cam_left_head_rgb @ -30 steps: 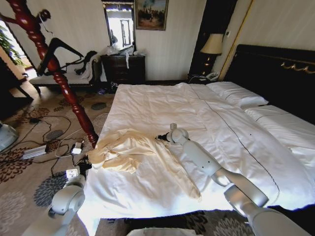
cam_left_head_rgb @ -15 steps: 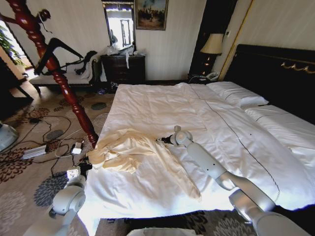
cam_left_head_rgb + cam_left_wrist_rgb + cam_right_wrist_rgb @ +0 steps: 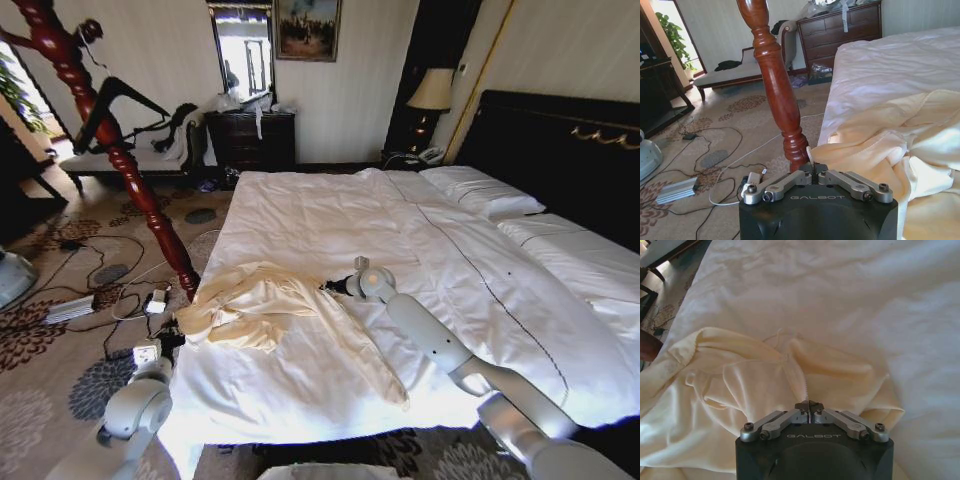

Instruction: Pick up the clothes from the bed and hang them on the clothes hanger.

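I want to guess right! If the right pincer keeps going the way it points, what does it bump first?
Probably the clothes: the right pincer, shut, points at their cream folds on the bed. Depth is hard to judge.

a turned red wooden post (image 3: 118, 150) rises at upper left over patterned carpet (image 3: 60, 380) strewn with cables. a dark dresser (image 3: 250, 138), a framed painting (image 3: 308, 28) and a lit lamp (image 3: 432, 92) line the pale far wall, beside what may be a mirror (image 3: 243, 50).

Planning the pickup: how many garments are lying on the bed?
1. The clothes lie crumpled on the bed, near its corner by the wooden post; more could hide under the folds.
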`<state>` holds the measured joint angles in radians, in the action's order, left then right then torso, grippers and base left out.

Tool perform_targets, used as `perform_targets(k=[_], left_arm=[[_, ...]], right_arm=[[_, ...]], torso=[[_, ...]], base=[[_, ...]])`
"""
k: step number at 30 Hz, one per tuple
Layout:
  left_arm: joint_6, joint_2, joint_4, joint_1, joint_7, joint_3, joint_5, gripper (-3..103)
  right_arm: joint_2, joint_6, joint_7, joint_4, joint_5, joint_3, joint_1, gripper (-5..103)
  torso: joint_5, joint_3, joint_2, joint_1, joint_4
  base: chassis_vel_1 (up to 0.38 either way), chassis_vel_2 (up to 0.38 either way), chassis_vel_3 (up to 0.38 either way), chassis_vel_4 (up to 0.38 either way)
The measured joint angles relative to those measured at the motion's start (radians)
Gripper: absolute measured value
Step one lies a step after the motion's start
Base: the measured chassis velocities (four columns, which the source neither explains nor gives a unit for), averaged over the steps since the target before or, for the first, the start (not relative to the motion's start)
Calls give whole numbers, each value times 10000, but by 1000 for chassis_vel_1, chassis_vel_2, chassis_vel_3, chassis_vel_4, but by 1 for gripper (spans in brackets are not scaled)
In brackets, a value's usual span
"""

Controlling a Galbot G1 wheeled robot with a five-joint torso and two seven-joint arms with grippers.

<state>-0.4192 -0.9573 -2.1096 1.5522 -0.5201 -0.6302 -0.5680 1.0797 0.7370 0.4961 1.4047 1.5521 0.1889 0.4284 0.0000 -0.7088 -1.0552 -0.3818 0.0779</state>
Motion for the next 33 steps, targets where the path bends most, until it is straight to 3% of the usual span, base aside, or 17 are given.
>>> perform_targets(k=[11,17,20,22,24,26,27,28,30,33], left_arm=[[9,-47,-52,-13,-25,-44,-29,0],[271,154,-159,-189,-7,-205,-436,0],[598,544,-291,-571,169,-352,-1096,0],[990,1353,-475,-1243,490,-765,-2174,0],[1065,1478,-493,-1356,562,-844,-2335,0],[1597,2402,-587,-2237,1116,-1497,-3392,0],[1771,2655,-647,-2509,1303,-1735,-3820,0],[1771,2655,-647,-2509,1303,-1735,-3820,0],[1951,3021,-942,-2649,1663,-2156,-4589,0],[1998,2968,-1209,-2251,1819,-2196,-4530,0]], right_arm=[[-356,-9,-415,261,-439,-21,142,0],[-659,-45,-462,1004,10,-593,139,0],[-893,-459,-537,1643,370,-1074,-21,0],[-1256,-1509,-1090,2360,499,-1585,-345,0],[-1301,-1628,-1164,2427,499,-1632,-387,0],[-1739,-2858,-1956,3112,501,-2138,-725,0],[-1913,-3128,-2144,3397,579,-2420,-751,0],[-1913,-3128,-2144,3397,579,-2420,-751,0],[-2438,-3361,-2210,4292,1053,-3223,-443,0],[-3148,-3318,-1834,5360,1394,-3602,325,0]], torso=[[0,-1,0,0,0],[0,-1,0,0,-2],[-3,-1,0,0,-1],[1,-1,1,0,0],[0,-1,1,0,0],[-1,-1,0,-3,-1],[2,-1,0,-4,2],[2,-1,0,-4,2],[0,0,0,-4,0],[8,1,0,-2,4]], base=[[0,0,0,0],[0,0,0,0],[0,0,0,0],[0,0,0,0],[0,0,0,0],[0,0,0,0],[0,0,0,0],[0,0,0,0],[0,0,0,0],[0,0,0,0]])
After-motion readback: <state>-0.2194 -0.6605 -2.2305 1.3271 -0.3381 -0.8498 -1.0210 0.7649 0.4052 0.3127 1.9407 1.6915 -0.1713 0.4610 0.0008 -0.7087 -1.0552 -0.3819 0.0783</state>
